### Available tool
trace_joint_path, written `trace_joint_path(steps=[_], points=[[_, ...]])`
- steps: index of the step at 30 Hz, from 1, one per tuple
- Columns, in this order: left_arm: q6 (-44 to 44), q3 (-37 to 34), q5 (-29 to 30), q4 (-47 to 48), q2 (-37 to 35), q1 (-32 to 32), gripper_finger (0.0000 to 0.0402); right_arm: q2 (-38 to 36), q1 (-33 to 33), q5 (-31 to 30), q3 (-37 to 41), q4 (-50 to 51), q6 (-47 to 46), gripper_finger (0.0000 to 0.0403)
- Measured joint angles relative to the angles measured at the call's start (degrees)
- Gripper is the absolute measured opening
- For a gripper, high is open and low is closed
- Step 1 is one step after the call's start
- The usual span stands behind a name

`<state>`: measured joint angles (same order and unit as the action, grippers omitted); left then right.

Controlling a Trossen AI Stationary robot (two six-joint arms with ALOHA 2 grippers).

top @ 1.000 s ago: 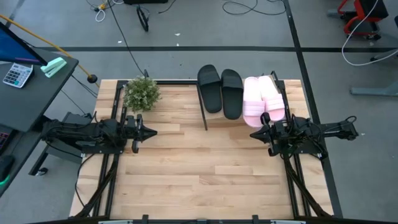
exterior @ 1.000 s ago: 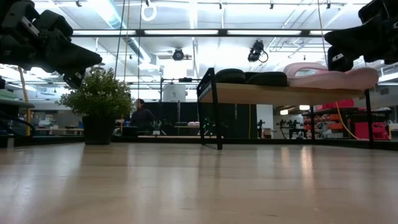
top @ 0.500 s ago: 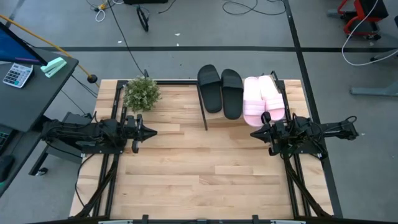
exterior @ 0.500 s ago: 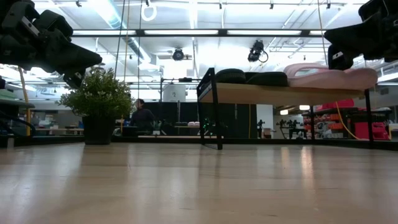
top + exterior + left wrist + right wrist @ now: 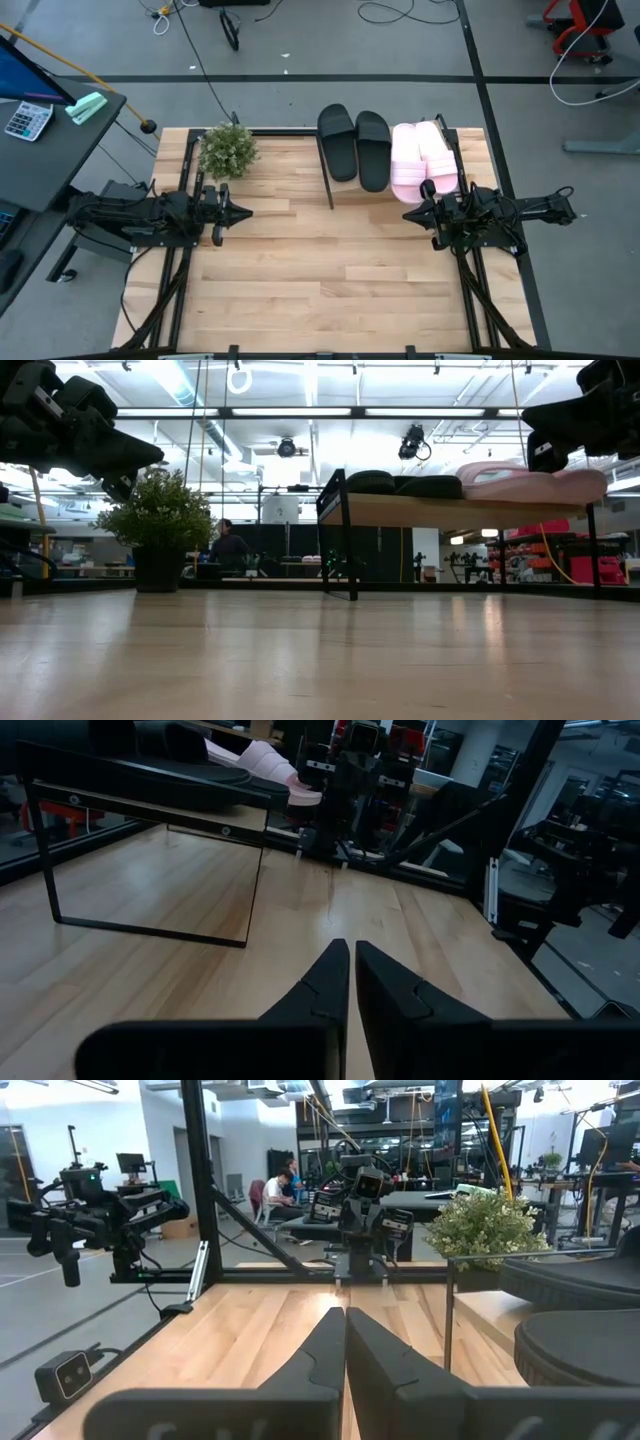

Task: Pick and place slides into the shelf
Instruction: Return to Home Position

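Evidently finished: four slides [image 5: 372,150] sat on the shelf [image 5: 450,510] just beyond the right gripper [image 5: 406,216]; left gripper [image 5: 247,212] likewise closed, empty.

The work surface is a light wooden slatted tabletop [image 5: 300,290] set in a black frame. Around it lies a grey concrete floor [image 5: 330,50], crossed by dark seams and loose cables [image 5: 385,12]. A dark side desk [image 5: 70,140] stands beside the table's left edge, and a calculator [image 5: 22,120] rests on it. A potted green plant [image 5: 228,150] sits at the table's far left corner. The low view shows an open workshop behind: white ceiling, long strip lights [image 5: 170,378], hanging fixtures, benches, and a person [image 5: 228,547] seated far back.
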<state>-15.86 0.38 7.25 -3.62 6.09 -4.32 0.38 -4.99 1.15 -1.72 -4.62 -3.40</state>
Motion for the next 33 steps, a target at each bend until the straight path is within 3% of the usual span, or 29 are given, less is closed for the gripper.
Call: trace_joint_path(steps=[33], points=[[0.0, 0.0, 0.0, 0.0, 0.0, 0.02, 0.0035, 0.01, 0.0, 0.03, -0.07, -0.02, 0.09, 0.0016]])
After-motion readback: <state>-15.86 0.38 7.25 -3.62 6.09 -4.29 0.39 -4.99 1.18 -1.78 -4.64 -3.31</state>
